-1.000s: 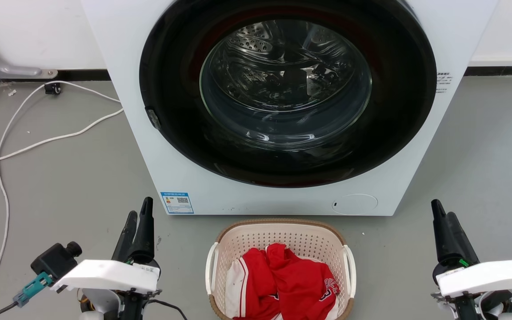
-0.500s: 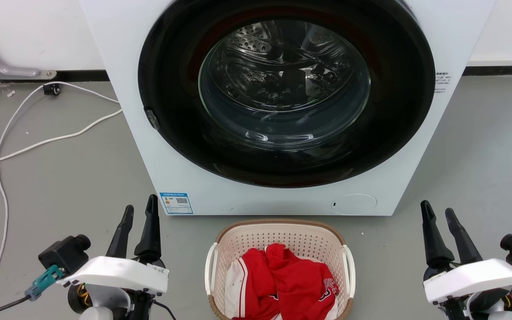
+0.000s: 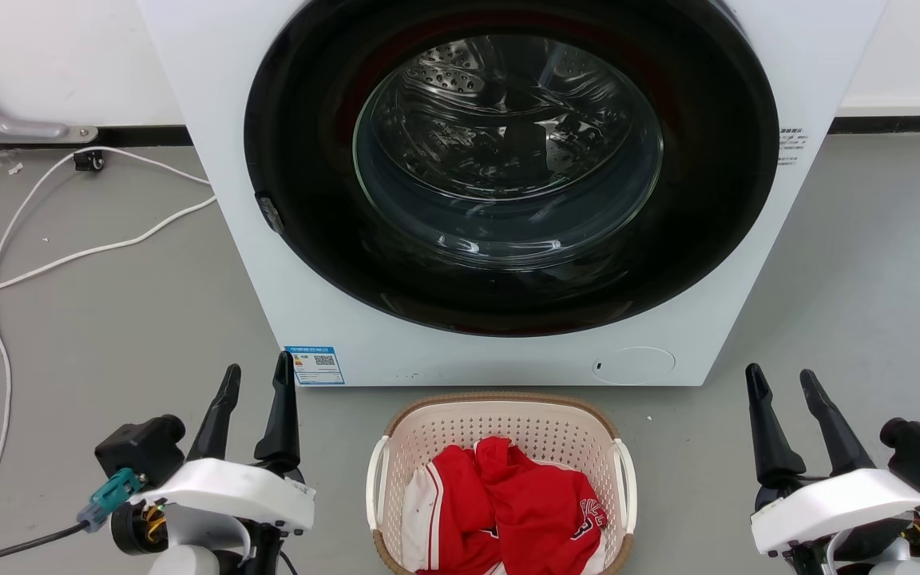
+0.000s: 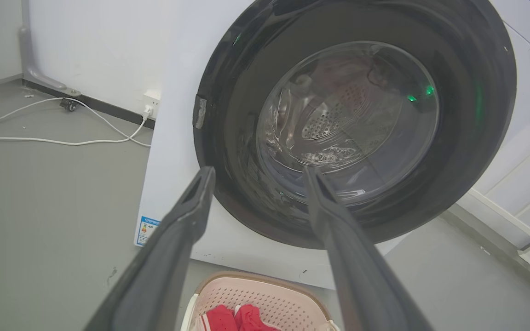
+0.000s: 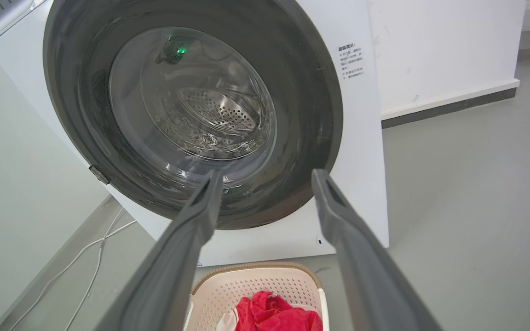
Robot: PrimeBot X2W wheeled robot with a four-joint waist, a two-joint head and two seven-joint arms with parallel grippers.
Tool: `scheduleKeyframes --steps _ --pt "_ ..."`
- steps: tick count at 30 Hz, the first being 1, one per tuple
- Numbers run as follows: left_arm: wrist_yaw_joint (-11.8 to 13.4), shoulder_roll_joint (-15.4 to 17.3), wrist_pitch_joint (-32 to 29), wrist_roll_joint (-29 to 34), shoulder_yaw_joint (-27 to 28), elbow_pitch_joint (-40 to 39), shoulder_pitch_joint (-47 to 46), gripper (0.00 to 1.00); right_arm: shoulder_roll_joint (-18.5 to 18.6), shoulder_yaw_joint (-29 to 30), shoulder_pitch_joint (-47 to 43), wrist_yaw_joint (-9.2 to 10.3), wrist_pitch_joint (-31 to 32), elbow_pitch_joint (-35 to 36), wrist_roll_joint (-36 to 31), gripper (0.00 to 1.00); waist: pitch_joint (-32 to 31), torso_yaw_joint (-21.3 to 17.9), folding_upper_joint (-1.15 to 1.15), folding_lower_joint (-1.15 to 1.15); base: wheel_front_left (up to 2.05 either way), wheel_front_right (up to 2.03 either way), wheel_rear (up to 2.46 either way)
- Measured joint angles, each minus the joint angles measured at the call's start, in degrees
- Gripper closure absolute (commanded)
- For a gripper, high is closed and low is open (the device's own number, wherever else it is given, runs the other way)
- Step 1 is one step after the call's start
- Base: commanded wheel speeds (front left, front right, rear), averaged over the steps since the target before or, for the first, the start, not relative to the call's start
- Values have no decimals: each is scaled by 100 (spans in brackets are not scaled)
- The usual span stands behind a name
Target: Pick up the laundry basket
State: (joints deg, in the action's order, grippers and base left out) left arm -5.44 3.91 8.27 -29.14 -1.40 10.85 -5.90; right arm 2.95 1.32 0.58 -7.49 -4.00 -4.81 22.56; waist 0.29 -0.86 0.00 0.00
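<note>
The laundry basket (image 3: 444, 435) sits on the floor right in front of the washing machine, cream and perforated with a brown rim and white side handles. Red and white clothes (image 3: 508, 511) lie inside it. My left gripper (image 3: 259, 367) is open and empty, a little left of the basket, fingers pointing at the machine. To the basket's right, farther off, my right gripper (image 3: 781, 374) is open and empty too. In the left wrist view the basket (image 4: 265, 294) lies below the open left gripper (image 4: 259, 171). In the right wrist view the basket (image 5: 246, 285) lies below the open right gripper (image 5: 267, 174).
A white washing machine (image 3: 308, 319) with its round dark door shut stands just behind the basket. White cables (image 3: 69, 255) trail over the grey floor at the left, near the wall. Bare floor lies on both sides of the basket.
Both grippers' fingers, open a second ago, still stand spread apart. Both arms have shifted a little inward toward the basket. The basket has not moved.
</note>
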Motion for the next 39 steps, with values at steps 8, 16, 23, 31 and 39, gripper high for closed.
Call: scheduleKeyframes --steps 8,16,23,31,39 --pt "43 44 113 514 -112 130 -31 0 0 10 -68 0 8 118 -533 0 -6 7 0 0 0 0 0" --pt "92 83 219 959 -204 260 -75 0 -1 13 -109 0 25 191 -1058 0 -2 14 0 0 0 0 0" --pt "101 103 311 1311 -292 316 -116 0 -1 11 -136 0 16 244 -1424 0 -8 13 0 0 0 0 0" --pt "153 142 407 1690 -360 369 -144 0 -1 11 -187 -1 -18 277 -1766 0 -12 -8 0 0 0 0 0" --pt "211 149 504 2001 -402 455 -151 0 -1 8 -225 -1 -69 311 -2091 0 -24 -6 0 0 0 0 0"
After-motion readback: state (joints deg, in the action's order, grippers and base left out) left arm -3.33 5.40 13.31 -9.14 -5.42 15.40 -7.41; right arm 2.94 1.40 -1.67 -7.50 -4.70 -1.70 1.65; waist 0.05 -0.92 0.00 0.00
